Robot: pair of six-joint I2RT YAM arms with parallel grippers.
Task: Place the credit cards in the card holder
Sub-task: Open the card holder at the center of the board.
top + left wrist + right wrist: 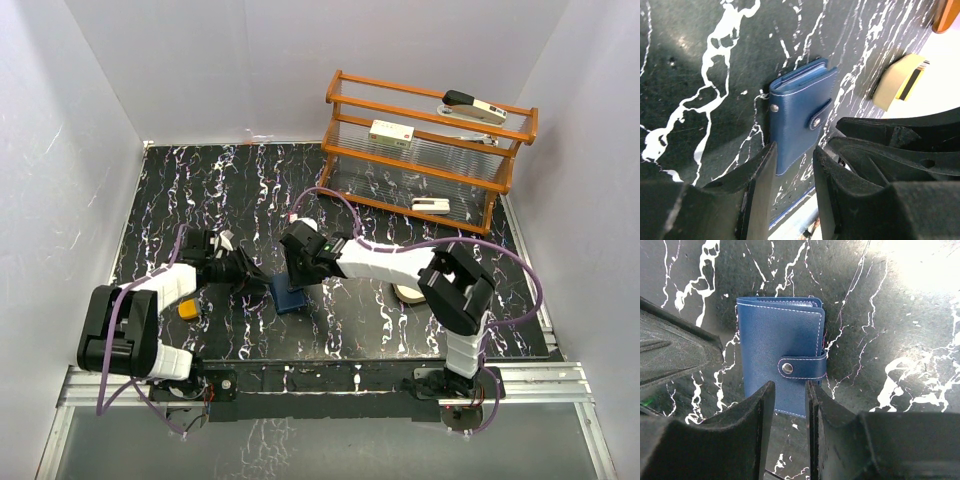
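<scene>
The table (200, 190) is a black slab streaked with white marble-like veins, closed in by plain white walls (200, 70) on the left, far and right sides. At the far right corner stands a wooden rack (333, 110) with clear shelves, and pale block-shaped devices (391, 131) lie on it. A beige shallow tray (405, 293) lies near the right arm's elbow, mostly hidden from above. My left wrist camera shows it (892, 80) too. A small orange object (188, 310) lies beside the left arm.

The card holder (290, 296) lies in the middle of the near half of the table, between the two arms. It is dark blue, folded shut, with its snap tab fastened across the front.

The left gripper (262, 276) reaches in from the left, just beside the holder. On its wrist view the holder (800, 117) lies flat, and its near end runs under the left gripper (794, 150). The jaws stand slightly apart, with a narrow gap and nothing clamped between them.

The right gripper (300, 282) hangs over the holder from the far side. On its wrist view the holder (780, 360) fills the centre, tab to the right. Its near edge shows through the slim gap of the right gripper (790, 385). These jaws are also a little apart, and I see nothing gripped.
</scene>
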